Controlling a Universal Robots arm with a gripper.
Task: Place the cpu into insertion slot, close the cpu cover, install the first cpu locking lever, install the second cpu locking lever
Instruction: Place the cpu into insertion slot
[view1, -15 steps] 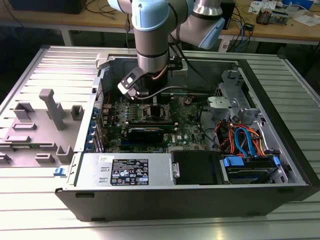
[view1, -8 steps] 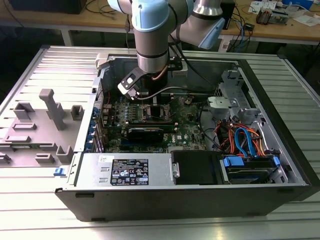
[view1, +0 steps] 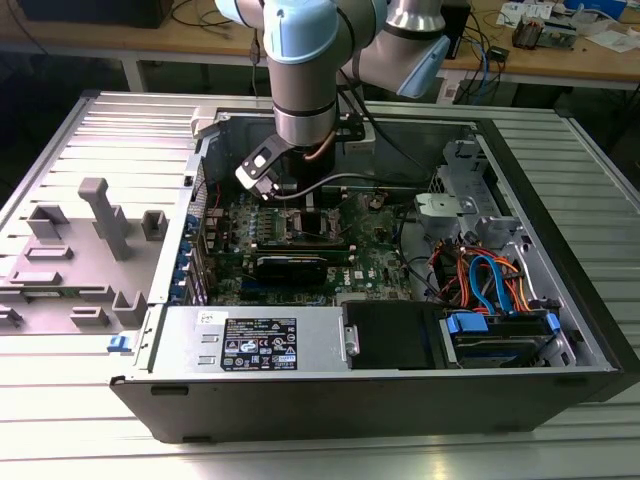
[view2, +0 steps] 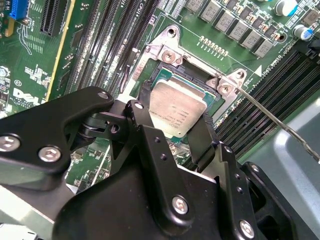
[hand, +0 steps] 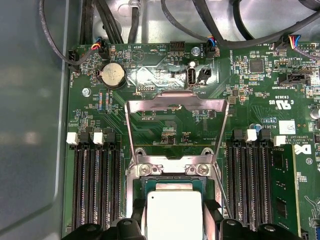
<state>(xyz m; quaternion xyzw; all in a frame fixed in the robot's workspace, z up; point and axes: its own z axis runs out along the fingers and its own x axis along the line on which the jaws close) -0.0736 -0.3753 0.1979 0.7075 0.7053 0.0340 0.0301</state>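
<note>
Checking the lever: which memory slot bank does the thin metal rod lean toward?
The bank beside the white stickers; the rod slants on that side. The other bank borders the grey case wall.

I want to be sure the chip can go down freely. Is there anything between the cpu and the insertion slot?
Nothing visible does. The gripper holds the cpu right over the insertion slot. The cpu cover is swung open, back from the socket. The thin lever rod passes beside the slot, not across it.
</note>
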